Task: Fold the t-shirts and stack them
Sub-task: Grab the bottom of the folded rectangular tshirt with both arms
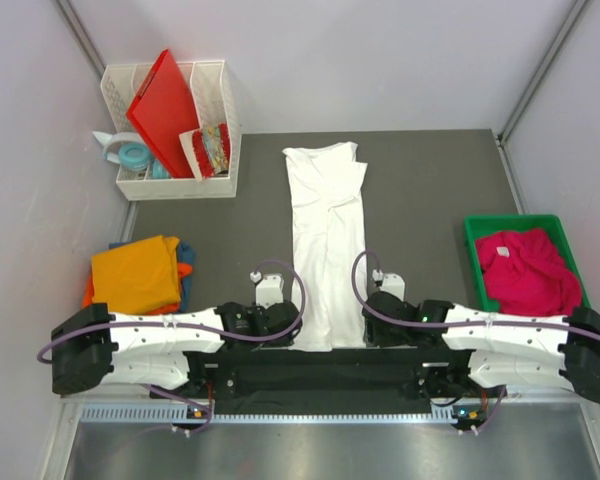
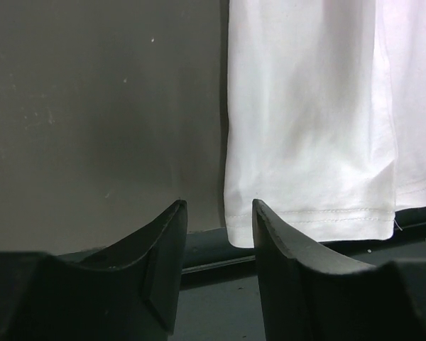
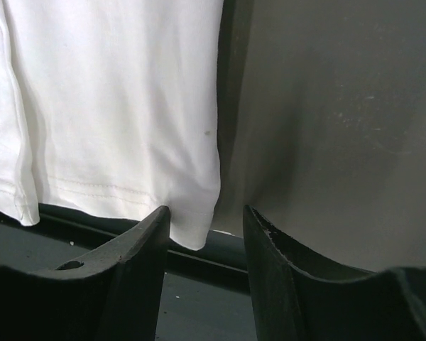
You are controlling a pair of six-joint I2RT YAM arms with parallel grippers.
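A white t-shirt [image 1: 323, 230] lies folded into a long narrow strip down the middle of the dark table, its hem at the near edge. My left gripper [image 1: 283, 323] is open beside the hem's left corner, and my right gripper [image 1: 377, 318] is open beside its right corner. In the left wrist view the white t-shirt [image 2: 305, 142] lies just past the left gripper [image 2: 220, 206], its corner showing between the open fingers. The right wrist view shows the white t-shirt's [image 3: 113, 106] corner hanging just beyond the right gripper [image 3: 207, 209], ungripped. An orange t-shirt [image 1: 135, 272] lies folded on a blue one [image 1: 186, 252] at left. A magenta t-shirt [image 1: 525, 270] is crumpled in a green bin [image 1: 510, 220].
A white rack [image 1: 225, 110] at the back left holds a red plastic board [image 1: 165, 100] and small items. Grey walls close in both sides of the table. The arms' black base bar [image 1: 310, 375] runs along the near edge.
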